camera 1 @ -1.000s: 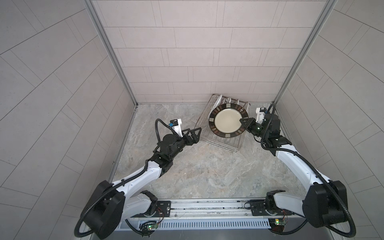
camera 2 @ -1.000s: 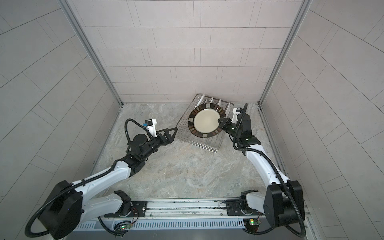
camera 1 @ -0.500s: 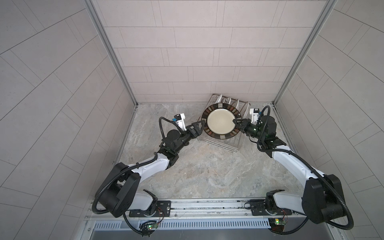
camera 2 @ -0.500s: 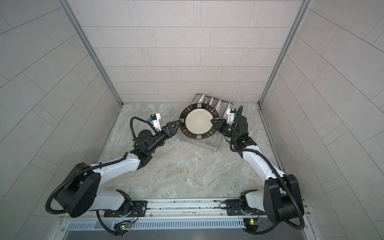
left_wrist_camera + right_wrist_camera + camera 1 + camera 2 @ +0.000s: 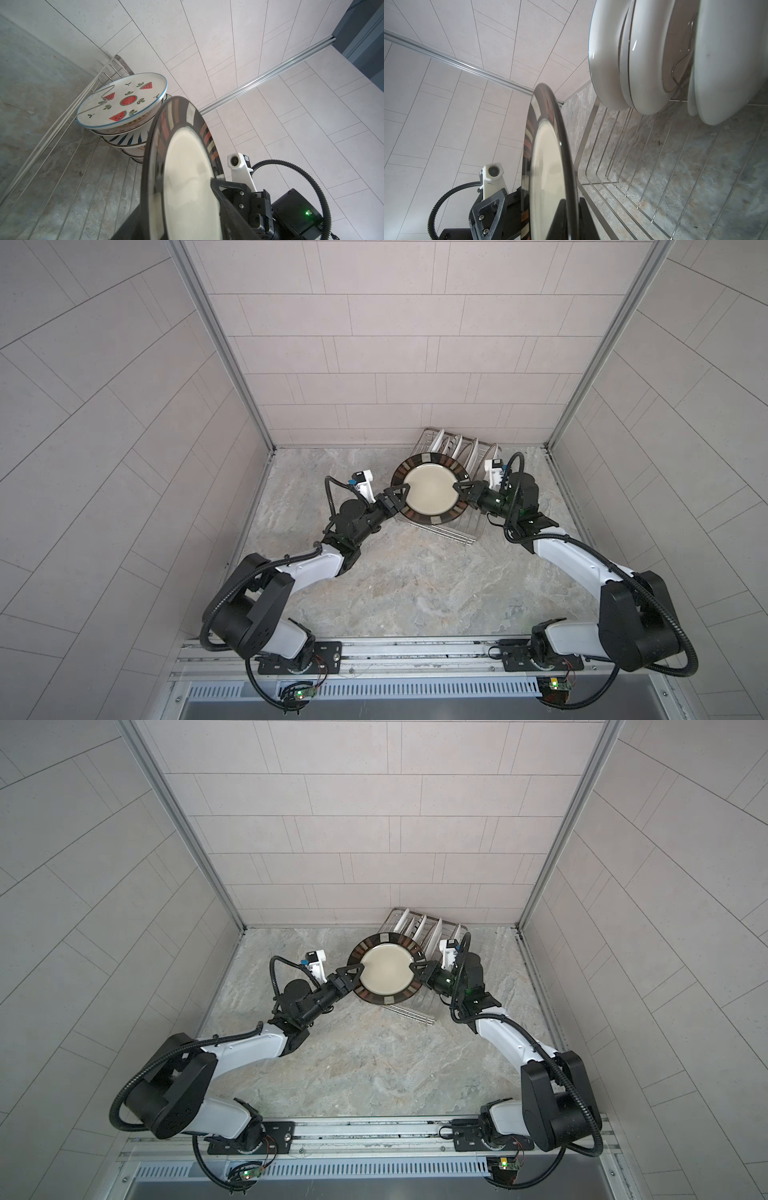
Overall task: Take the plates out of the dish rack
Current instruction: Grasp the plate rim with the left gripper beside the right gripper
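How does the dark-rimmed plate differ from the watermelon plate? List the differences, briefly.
Rim: the dark-rimmed plate has a dark band of coloured blocks round a plain cream centre; the watermelon plate is white with red slices and a thin blue edge.
Place: the dark-rimmed plate is held clear of the dish rack, with the right tool shut on its rim; the watermelon plate stands in the rack.
Both are round.
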`<act>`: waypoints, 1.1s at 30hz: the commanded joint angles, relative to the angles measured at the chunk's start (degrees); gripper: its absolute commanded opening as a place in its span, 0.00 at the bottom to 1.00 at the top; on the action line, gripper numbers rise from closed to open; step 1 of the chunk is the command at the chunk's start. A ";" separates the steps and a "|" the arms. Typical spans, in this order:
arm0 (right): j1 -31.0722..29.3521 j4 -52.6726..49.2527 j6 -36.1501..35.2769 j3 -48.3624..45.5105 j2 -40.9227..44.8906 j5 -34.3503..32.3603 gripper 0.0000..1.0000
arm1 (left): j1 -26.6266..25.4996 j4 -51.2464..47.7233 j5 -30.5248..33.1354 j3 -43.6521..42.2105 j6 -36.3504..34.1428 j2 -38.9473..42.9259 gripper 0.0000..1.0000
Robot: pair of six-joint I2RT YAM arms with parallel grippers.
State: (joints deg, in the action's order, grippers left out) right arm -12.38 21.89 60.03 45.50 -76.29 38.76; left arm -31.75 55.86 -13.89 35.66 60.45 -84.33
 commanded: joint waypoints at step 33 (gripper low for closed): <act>-1.07 -2.60 -9.66 6.01 -0.36 5.25 0.32 | -0.20 2.95 5.20 -0.27 5.99 -0.96 0.00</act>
State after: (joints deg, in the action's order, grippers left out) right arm -12.91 17.28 51.62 49.28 -78.54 42.24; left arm -31.66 55.22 -10.44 35.73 66.04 -87.72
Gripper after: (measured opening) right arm 0.304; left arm 0.112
